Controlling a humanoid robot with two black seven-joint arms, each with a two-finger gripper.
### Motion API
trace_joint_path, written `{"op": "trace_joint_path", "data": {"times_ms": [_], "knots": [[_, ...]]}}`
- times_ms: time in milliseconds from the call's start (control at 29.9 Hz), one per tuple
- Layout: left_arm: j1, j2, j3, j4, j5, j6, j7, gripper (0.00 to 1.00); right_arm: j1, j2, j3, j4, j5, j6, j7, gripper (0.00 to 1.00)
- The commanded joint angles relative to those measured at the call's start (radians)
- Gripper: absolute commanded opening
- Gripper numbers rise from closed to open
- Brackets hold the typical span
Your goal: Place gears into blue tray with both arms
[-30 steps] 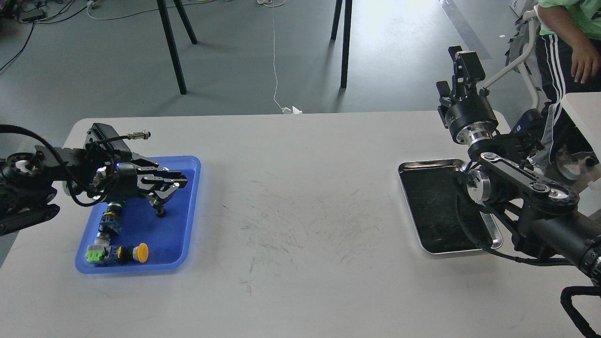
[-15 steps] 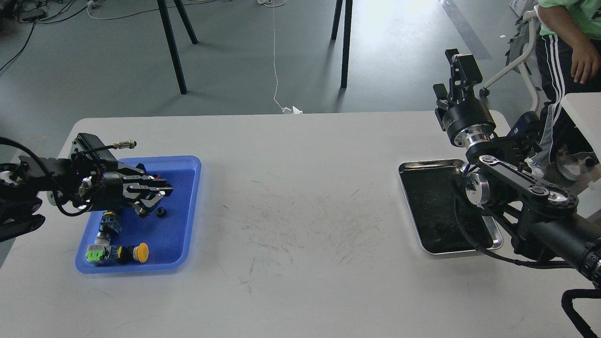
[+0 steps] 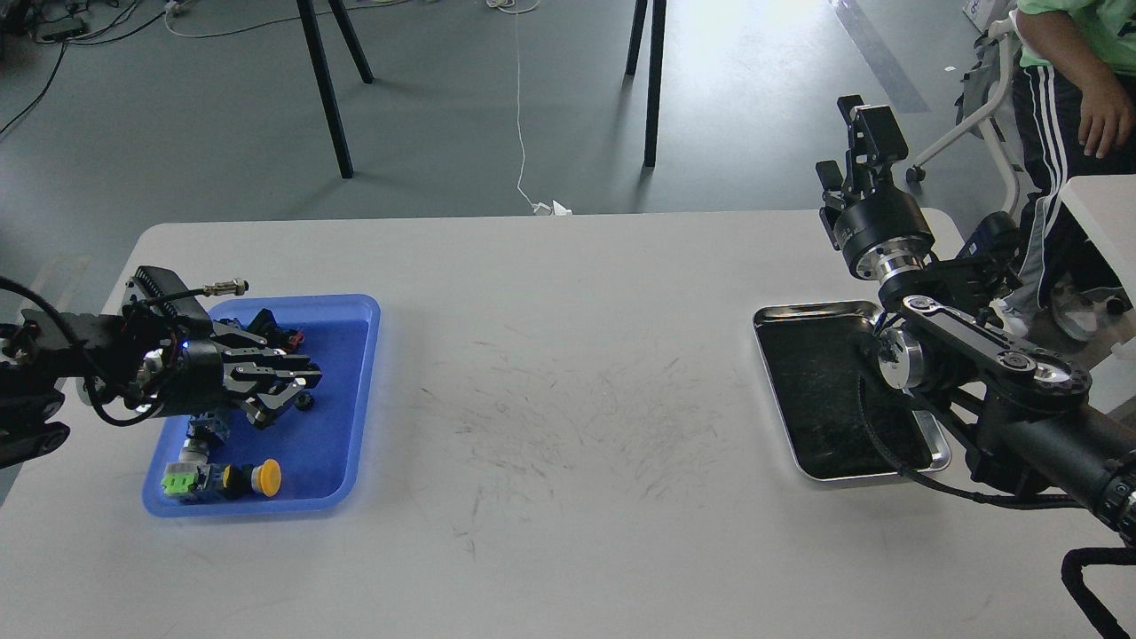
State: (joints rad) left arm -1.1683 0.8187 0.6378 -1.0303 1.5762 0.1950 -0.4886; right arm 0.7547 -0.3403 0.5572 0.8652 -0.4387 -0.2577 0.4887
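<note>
The blue tray (image 3: 333,435) lies at the table's left. One small black gear (image 3: 305,402) rests on its floor near the middle, free of any grip. My left gripper (image 3: 282,395) hovers low over the tray just left of the gear. Its fingers are apart and hold nothing. My right gripper (image 3: 854,133) is raised high over the table's far right edge, above the silver tray. It is seen from behind, with its fingers apart.
Coloured push-button switches lie in the blue tray: a yellow-capped one (image 3: 264,477), a green one (image 3: 177,484), and a red piece (image 3: 293,337). A silver metal tray (image 3: 803,312) with a dark inside sits at the right. A person (image 3: 1078,80) stands beyond the right corner.
My left gripper has drawn back to the left; the gear still lies on the tray floor. The right gripper has edged slightly left and down.
</note>
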Motion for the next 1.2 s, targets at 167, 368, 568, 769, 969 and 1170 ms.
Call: {"op": "trace_joint_path", "data": {"times_ms": [167, 368, 568, 769, 969, 1170], "knots": [[0.059, 0.046, -0.009, 0.010, 0.028, 0.012, 0.000, 0.26, -0.001, 0.001, -0.002, 0.000, 0.000, 0.000, 0.000, 0.95], [0.076, 0.062, -0.015, 0.007, 0.034, 0.023, 0.000, 0.26, -0.001, 0.004, -0.002, 0.001, 0.000, 0.000, 0.000, 0.95], [0.104, 0.066, -0.020, 0.012, 0.039, 0.044, 0.000, 0.27, -0.001, 0.003, -0.002, 0.000, 0.000, 0.000, 0.000, 0.95], [0.105, 0.066, -0.020, -0.007, 0.044, 0.061, 0.000, 0.28, 0.000, 0.001, -0.002, 0.000, 0.000, 0.000, 0.000, 0.95], [0.105, 0.066, -0.021, -0.010, 0.042, 0.063, 0.000, 0.33, 0.000, 0.003, -0.002, 0.000, 0.000, 0.000, 0.000, 0.95], [0.102, 0.072, -0.047, -0.016, 0.036, 0.066, 0.000, 0.49, 0.000, 0.004, -0.002, 0.000, 0.000, 0.000, 0.000, 0.95]]}}
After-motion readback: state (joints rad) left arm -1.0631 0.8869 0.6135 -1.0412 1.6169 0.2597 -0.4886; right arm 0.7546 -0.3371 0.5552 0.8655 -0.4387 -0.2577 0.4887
